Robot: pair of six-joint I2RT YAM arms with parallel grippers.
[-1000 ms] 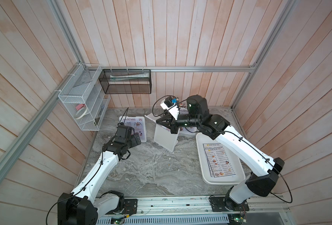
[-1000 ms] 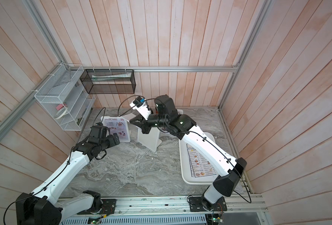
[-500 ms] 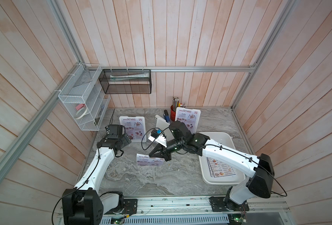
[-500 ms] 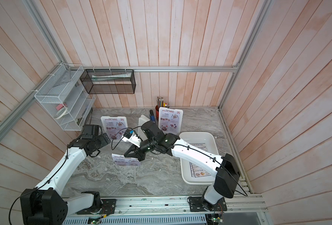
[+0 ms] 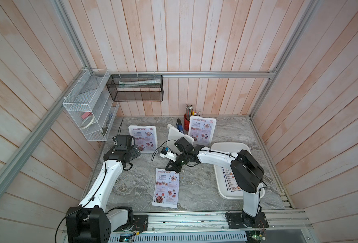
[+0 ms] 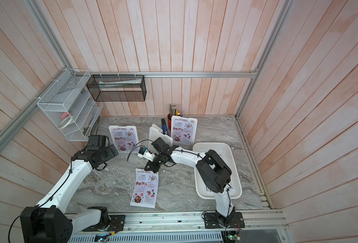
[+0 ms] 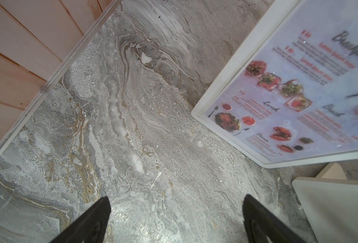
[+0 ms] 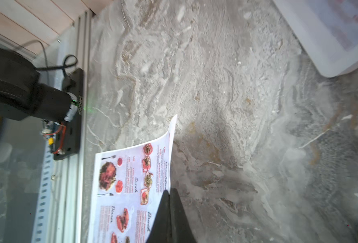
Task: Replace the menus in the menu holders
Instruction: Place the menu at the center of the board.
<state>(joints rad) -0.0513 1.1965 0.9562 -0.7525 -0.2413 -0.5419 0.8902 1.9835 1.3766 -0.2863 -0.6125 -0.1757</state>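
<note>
The sheet (image 5: 166,187) is held sloping down over the table (image 5: 195,189) at lower centre in both top views, its red heading towards the right gripper (image 5: 172,167), whose jaws are pinched together on that top edge; in the right wrist view the paper's corner curls up beside the closed fingers (image 8: 167,214). I judge it light and limp, likely to slide on the smooth stone and flop or crease if held by a corner, so the middle of a short edge looks the best hold (a flat sheet offers no other lip). The left gripper (image 7: 175,218) hangs spread wide and empty over bare table, just beside the left holder (image 5: 143,140), which shows a red-headed menu, as does the back holder (image 5: 202,130) at upper centre. The middle holder (image 5: 179,137) looks blank, its lower part hidden by the right wrist. The tray menus (image 5: 229,181) in the tray (image 5: 226,146) at right are mostly covered by the right arm (image 5: 245,170), heading unreadable, and the left fingertips show low in the left wrist view
</note>
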